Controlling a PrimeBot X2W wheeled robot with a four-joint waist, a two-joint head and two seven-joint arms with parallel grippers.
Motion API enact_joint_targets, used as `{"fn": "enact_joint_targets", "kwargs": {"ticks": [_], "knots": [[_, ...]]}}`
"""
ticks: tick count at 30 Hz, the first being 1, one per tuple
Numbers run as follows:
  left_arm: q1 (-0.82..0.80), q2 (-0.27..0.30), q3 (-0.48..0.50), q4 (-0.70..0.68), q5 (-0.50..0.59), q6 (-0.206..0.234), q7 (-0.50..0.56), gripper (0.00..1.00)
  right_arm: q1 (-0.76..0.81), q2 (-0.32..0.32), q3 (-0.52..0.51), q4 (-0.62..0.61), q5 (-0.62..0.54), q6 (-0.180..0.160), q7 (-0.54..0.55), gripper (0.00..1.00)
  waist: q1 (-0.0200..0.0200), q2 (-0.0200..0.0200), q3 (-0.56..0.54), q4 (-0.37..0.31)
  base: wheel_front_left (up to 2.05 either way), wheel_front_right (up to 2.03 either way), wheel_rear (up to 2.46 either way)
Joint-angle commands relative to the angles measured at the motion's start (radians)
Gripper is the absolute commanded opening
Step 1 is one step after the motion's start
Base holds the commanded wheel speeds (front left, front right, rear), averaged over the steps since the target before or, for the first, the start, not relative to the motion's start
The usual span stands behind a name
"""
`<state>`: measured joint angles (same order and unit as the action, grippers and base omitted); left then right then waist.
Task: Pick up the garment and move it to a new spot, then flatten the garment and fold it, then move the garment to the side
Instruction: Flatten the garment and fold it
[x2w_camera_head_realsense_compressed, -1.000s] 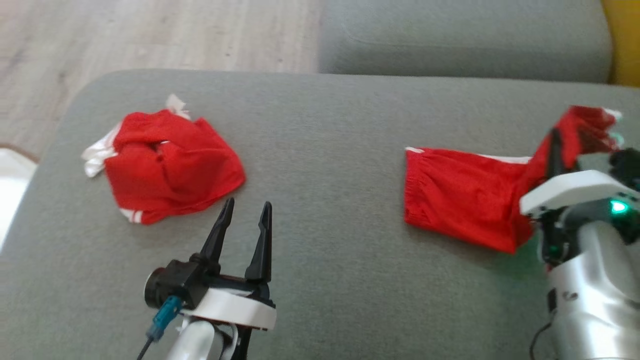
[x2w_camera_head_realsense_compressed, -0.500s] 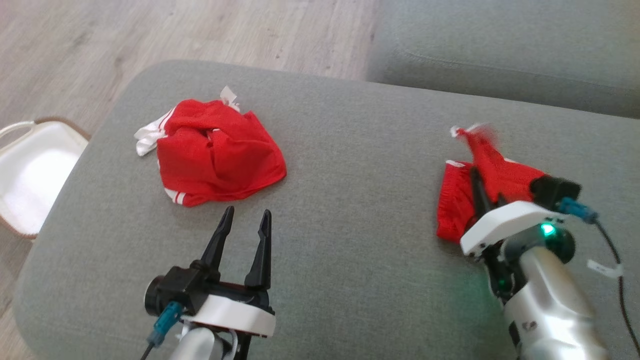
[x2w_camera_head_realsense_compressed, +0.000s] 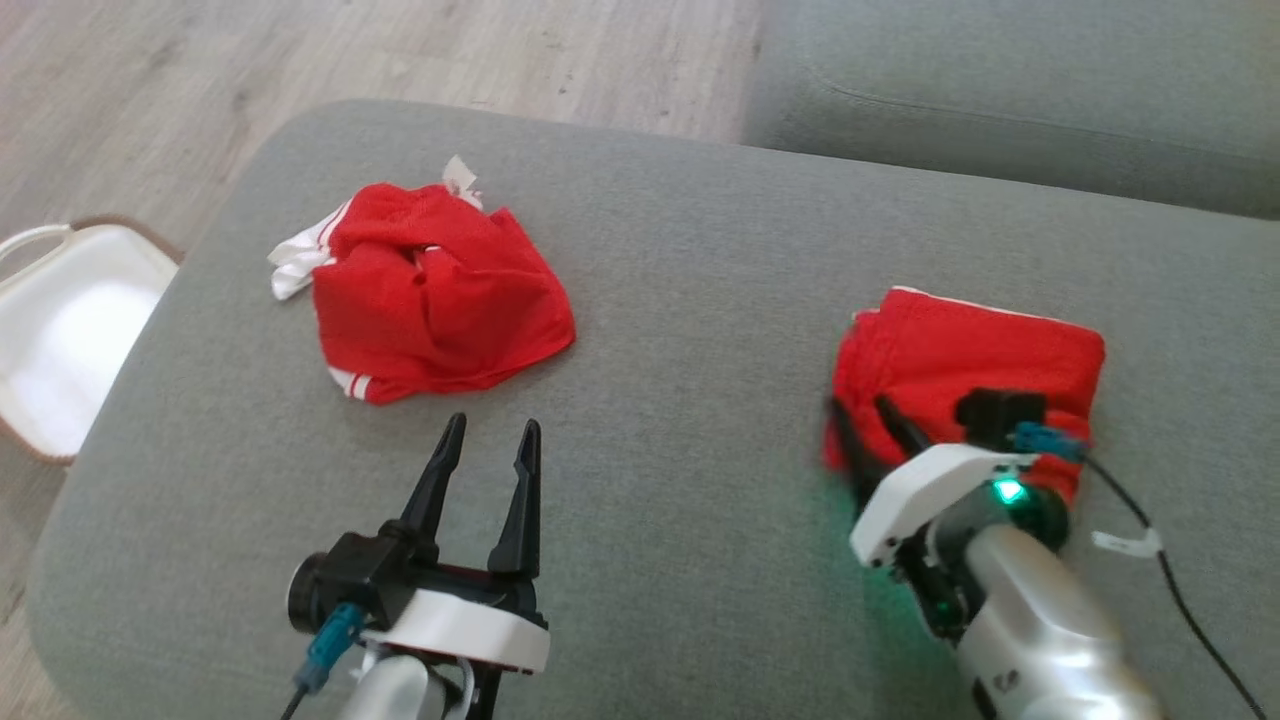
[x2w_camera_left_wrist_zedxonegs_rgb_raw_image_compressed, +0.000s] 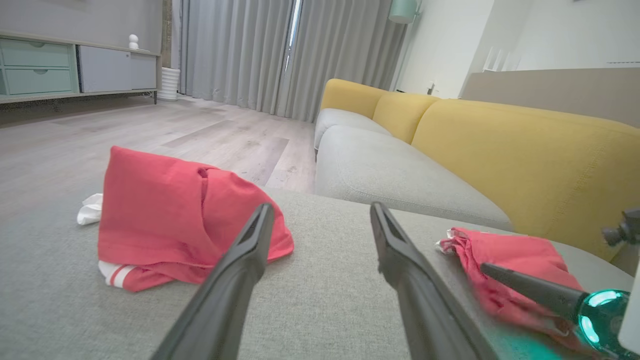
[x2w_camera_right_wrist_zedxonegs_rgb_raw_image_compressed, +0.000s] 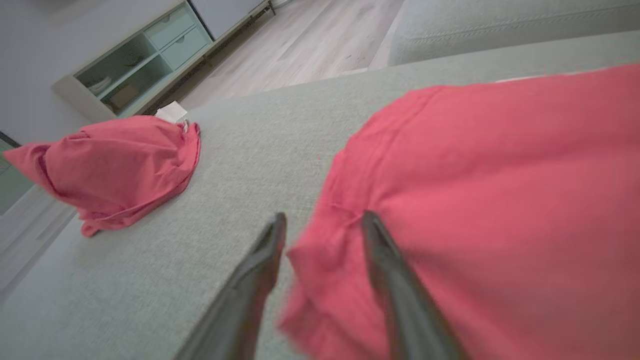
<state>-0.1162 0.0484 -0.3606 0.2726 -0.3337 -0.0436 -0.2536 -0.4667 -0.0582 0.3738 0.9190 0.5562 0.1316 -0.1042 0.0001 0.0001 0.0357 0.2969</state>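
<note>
The garment (x2w_camera_head_realsense_compressed: 985, 345) is a red pair of shorts with white trim, lying folded over on the right of the grey cushion (x2w_camera_head_realsense_compressed: 690, 300). It also appears in the left wrist view (x2w_camera_left_wrist_zedxonegs_rgb_raw_image_compressed: 510, 255) and the right wrist view (x2w_camera_right_wrist_zedxonegs_rgb_raw_image_compressed: 500, 190). My right gripper (x2w_camera_head_realsense_compressed: 868, 425) is at its near left edge, fingers (x2w_camera_right_wrist_zedxonegs_rgb_raw_image_compressed: 372, 235) apart, with the edge of the cloth lying loose between them. Near the front, my left gripper (x2w_camera_head_realsense_compressed: 487, 440) hovers open and holds nothing, just short of a second, crumpled red garment (x2w_camera_head_realsense_compressed: 430, 300).
A white basket (x2w_camera_head_realsense_compressed: 60, 330) stands on the wooden floor (x2w_camera_head_realsense_compressed: 400, 50) left of the cushion. Behind the cushion is another grey seat (x2w_camera_head_realsense_compressed: 1000, 90), with a yellow sofa back (x2w_camera_left_wrist_zedxonegs_rgb_raw_image_compressed: 500, 150) beyond it. Bare grey cushion lies between the two red garments.
My right gripper carried the lifted end of the garment over to the left, laid it down as a fold, and its fingers parted. The camera shifted. The left gripper moved slightly left.
</note>
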Motion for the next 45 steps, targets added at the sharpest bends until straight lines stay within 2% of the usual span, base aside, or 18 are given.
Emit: {"fn": "enact_joint_targets", "kwargs": {"ticks": [1, 7, 11, 17, 22, 30, 41, 42, 43, 45], "knots": [[-0.041, 0.002, 0.03, -0.03, 0.002, 0.005, -0.008, 1.0, -0.043, 0.008, 0.043, -0.033, 0.01, -0.001, -0.015, 1.0, -0.0001, -0.0001, -0.004, -0.02, 0.0, 0.0, 0.0], [-0.043, 0.002, 0.059, -0.046, 0.012, 0.005, -0.008, 1.0, -0.077, 0.008, 0.058, -0.062, -0.008, -0.001, -0.101, 1.0, -0.0001, -0.0001, -0.016, -0.102, 0.0, 0.0, 0.0], [-0.044, 0.002, 0.086, -0.063, 0.019, 0.002, -0.008, 1.0, -0.08, -0.032, 0.024, -0.119, -0.111, -0.001, -0.146, 1.0, -0.0001, -0.0001, -0.026, -0.167, 0.0, 0.0, 0.0], [-0.049, 0.002, 0.107, -0.089, 0.026, -0.003, -0.008, 1.0, 0.016, -0.081, -0.146, -0.301, -0.258, -0.001, -0.157, 1.0, -0.0001, -0.0001, -0.036, -0.248, 0.0, 0.0, 0.0], [-0.04, 0.002, 0.119, -0.103, 0.028, -0.006, -0.008, 1.0, 0.159, -0.049, -0.283, -0.478, -0.373, -0.001, -0.157, 1.0, -0.0001, -0.0001, -0.039, -0.294, 0.0, 0.0, 0.0], [-0.02, 0.002, 0.115, -0.105, 0.028, -0.015, -0.008, 1.0, 0.312, -0.003, -0.354, -0.613, -0.455, -0.001, -0.157, 1.0, -0.0001, -0.0001, -0.039, -0.316, 0.0, 0.0, 0.0], [-0.014, 0.002, 0.085, -0.107, 0.019, -0.019, -0.008, 1.0, 0.331, 0.008, -0.35, -0.643, -0.438, -0.001, -0.153, 1.0, -0.0001, -0.0001, -0.02, -0.286, 0.0, 0.0, 0.0], [-0.019, 0.002, 0.081, -0.108, 0.02, -0.02, -0.008, 1.0, 0.322, 0.008, -0.352, -0.642, -0.436, -0.001, -0.149, 0.46, -0.0001, -0.0001, -0.011, -0.278, 0.0, 0.0, 0.0], [-0.025, 0.002, 0.077, -0.11, 0.02, -0.021, -0.008, 1.0, 0.31, 0.008, -0.352, -0.641, -0.439, -0.001, -0.147, 0.0, -0.0001, -0.0001, 0.0, -0.269, 0.0, 0.0, 0.0], [-0.037, 0.002, 0.068, -0.115, 0.018, -0.022, -0.008, 1.0, 0.281, 0.008, -0.346, -0.633, -0.45, -0.001, -0.136, 0.0, -0.0001, -0.0001, 0.026, -0.248, 0.0, 0.0, 0.0]]}}
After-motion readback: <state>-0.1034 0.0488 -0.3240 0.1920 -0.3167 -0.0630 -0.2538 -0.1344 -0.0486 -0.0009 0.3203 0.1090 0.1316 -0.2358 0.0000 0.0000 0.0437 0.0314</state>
